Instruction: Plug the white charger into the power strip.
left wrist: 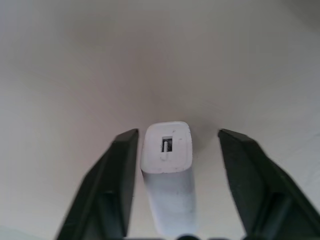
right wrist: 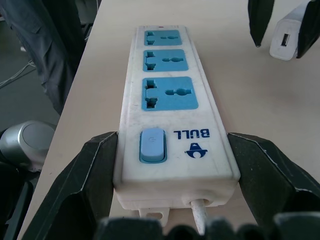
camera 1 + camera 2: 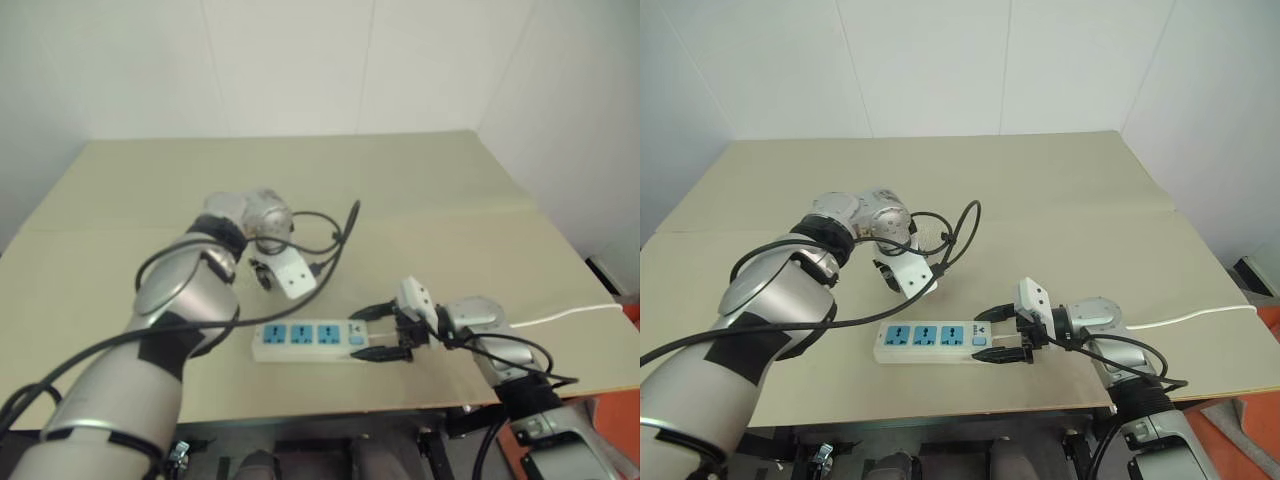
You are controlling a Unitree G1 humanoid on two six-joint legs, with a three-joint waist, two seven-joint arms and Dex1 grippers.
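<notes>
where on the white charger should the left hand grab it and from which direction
Probably by its two long flat sides, coming straight down from above. The white charger lies on the table with its port end facing sideways, and the left hand already straddles it, one finger close beside it, the other apart.

The power strip [image 2: 175, 150] is smooth white plastic, faintly scuffed, with matt blue plastic sockets [image 2: 169, 93] and a glossy pale-blue switch [image 2: 151, 145]. The white charger [image 1: 167, 172] looks like satin-smooth plastic. The table [image 3: 430, 190] has a matt beige surface. Black gripper fingers [image 2: 87, 182] look like matt plastic.
</notes>
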